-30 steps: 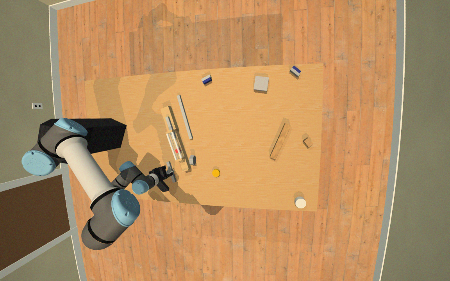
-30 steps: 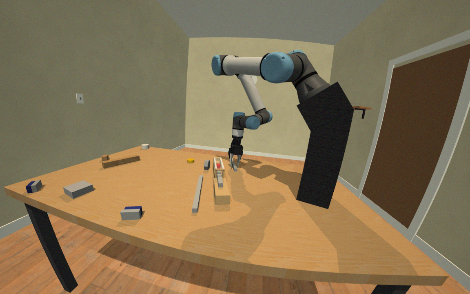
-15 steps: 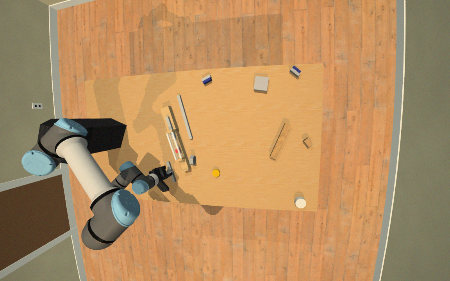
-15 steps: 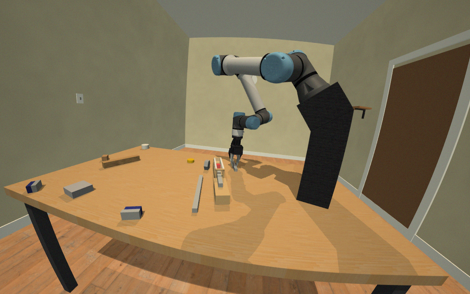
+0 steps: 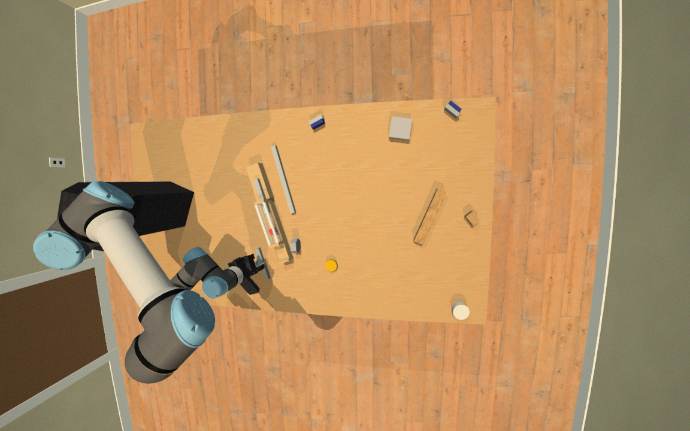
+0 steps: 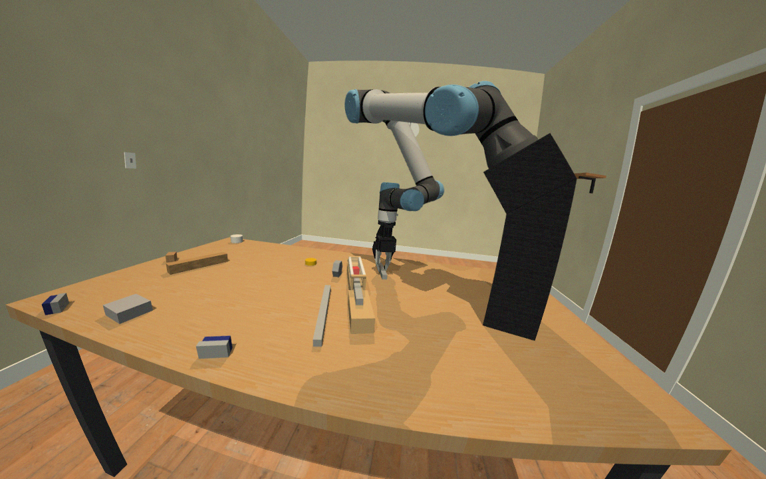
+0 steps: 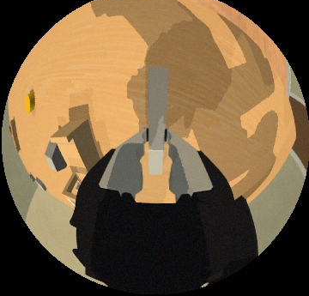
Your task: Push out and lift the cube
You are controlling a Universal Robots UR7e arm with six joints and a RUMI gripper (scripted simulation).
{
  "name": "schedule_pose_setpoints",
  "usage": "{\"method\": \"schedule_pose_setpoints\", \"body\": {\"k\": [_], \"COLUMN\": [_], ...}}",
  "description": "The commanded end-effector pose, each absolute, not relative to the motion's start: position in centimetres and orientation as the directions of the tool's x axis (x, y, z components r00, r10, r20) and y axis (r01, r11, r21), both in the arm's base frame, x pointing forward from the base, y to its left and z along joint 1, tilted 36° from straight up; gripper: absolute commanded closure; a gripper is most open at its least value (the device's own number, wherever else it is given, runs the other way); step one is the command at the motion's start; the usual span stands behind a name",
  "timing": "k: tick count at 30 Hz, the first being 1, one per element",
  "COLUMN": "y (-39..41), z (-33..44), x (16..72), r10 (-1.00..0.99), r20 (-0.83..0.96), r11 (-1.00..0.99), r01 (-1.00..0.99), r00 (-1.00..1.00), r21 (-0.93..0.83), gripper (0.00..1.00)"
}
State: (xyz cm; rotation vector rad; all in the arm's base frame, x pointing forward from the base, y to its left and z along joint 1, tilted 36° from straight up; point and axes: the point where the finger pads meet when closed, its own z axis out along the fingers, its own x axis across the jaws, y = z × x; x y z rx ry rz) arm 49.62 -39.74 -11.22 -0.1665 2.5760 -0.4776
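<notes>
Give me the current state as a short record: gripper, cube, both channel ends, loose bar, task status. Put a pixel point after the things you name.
gripper: shut on a short gray bar
gripper [image 5: 260,263] [image 6: 383,268] [image 7: 156,129] position: beside the channel [image 5: 261,221] [image 6: 349,275], outside it
short gray bar [image 5: 267,271] [image 6: 383,275] [image 7: 158,90] lift: cannot tell
red cube [image 5: 271,231] [image 6: 355,270]: inside channel
short ledge [image 5: 282,254] [image 7: 69,148]: cube not on it
long ledge [image 5: 253,170] [image 6: 362,323]: carries a gray stick [image 5: 259,188] [image 6: 359,296]
long gray bar [image 5: 283,179] [image 6: 321,315]: loose on table, beside channel
task status: cube not yet out

Warm light, hard shadows, curved wide-angle edges
</notes>
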Motion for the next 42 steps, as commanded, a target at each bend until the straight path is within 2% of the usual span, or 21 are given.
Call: {"method": "schedule_pose_setpoints", "body": {"k": [1, 19, 42], "y": [-39.9, -39.6, -36.9], "z": [-11.0, -10.4, -3.4], "x": [49.7, 49.1, 44.7], "r10": [-0.207, -0.205, -0.205], "r20": [-0.465, -0.464, -0.464], "r11": [0.929, 0.930, 0.930], "r01": [-0.025, -0.025, -0.025], "r00": [-0.861, -0.862, -0.862], "r21": [-0.369, -0.366, -0.366], "gripper": [1.00, 1.00, 1.00]}}
